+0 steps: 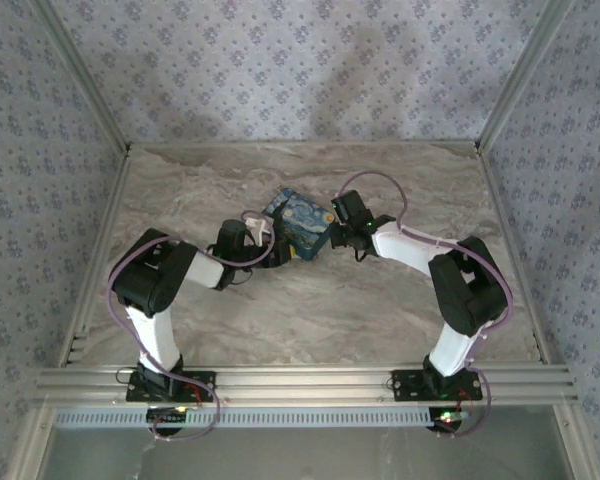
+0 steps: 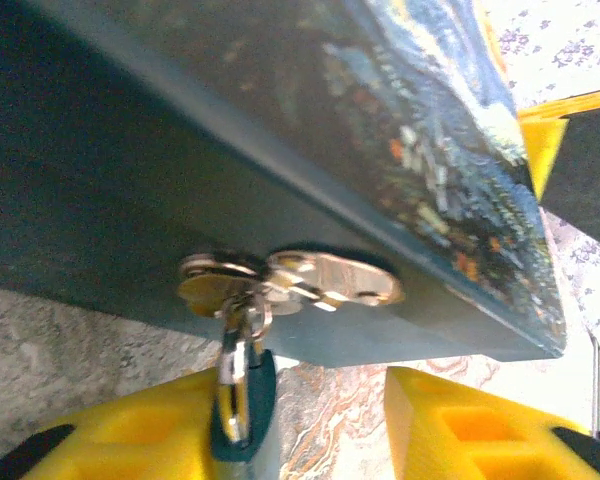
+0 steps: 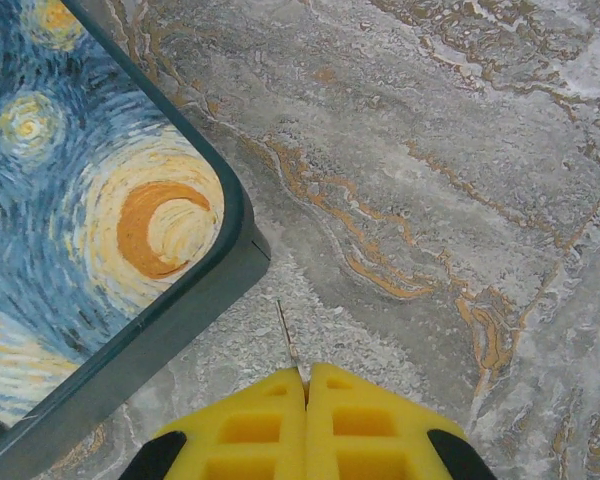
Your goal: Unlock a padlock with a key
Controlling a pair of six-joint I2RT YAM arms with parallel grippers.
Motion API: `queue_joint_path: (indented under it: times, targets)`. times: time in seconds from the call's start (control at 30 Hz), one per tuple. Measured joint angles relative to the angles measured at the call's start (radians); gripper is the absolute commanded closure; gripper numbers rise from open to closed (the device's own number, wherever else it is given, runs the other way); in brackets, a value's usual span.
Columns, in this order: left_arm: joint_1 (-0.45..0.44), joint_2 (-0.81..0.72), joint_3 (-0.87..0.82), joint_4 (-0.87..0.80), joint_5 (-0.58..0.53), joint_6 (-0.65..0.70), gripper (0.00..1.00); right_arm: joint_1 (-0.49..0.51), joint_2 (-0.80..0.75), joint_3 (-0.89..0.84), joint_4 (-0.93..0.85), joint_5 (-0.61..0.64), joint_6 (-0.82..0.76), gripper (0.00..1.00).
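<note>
A box (image 1: 298, 222) printed with a starry night painting lies at mid table. Its metal hasp (image 2: 325, 280) shows on the dark side wall in the left wrist view. From the hasp hangs a small dark padlock (image 2: 242, 392) by its silver shackle. My left gripper (image 2: 320, 430) is open, and the padlock rests against its left finger (image 2: 130, 435). My right gripper (image 3: 306, 378) is shut on a thin key (image 3: 287, 335), seen edge-on and pointing at the table near the box's corner (image 3: 242, 240). In the top view both grippers (image 1: 272, 250) (image 1: 336, 233) flank the box.
The marble-patterned table (image 1: 310, 310) is ringed by patterned walls and an aluminium frame (image 1: 310, 382) at the near edge. A yellow and black part of the right gripper (image 2: 575, 150) shows past the box's far corner in the left wrist view.
</note>
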Motion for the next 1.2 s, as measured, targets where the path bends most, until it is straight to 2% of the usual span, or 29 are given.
queue_joint_path:
  times: [0.37,0.47,0.63,0.87,1.2]
  targets:
    - [0.023,0.008,0.024,-0.041,0.047,-0.008,0.61,0.001,0.005,0.001,0.002,0.0,0.0,1.0]
    - [0.032,0.008,0.024,-0.048,0.051,-0.008,0.67,0.003,0.006,0.001,0.005,0.0,0.0,1.0]
    - [0.05,0.008,0.024,-0.064,0.055,-0.02,0.7,0.005,0.007,0.001,0.008,0.0,-0.001,1.0]
    - [0.058,0.008,0.026,-0.087,0.059,-0.024,0.83,0.01,0.01,0.001,0.01,-0.001,-0.001,1.0]
    - [0.058,0.008,0.044,-0.111,0.088,-0.026,0.9,0.014,0.011,0.001,0.016,-0.003,0.0,1.0]
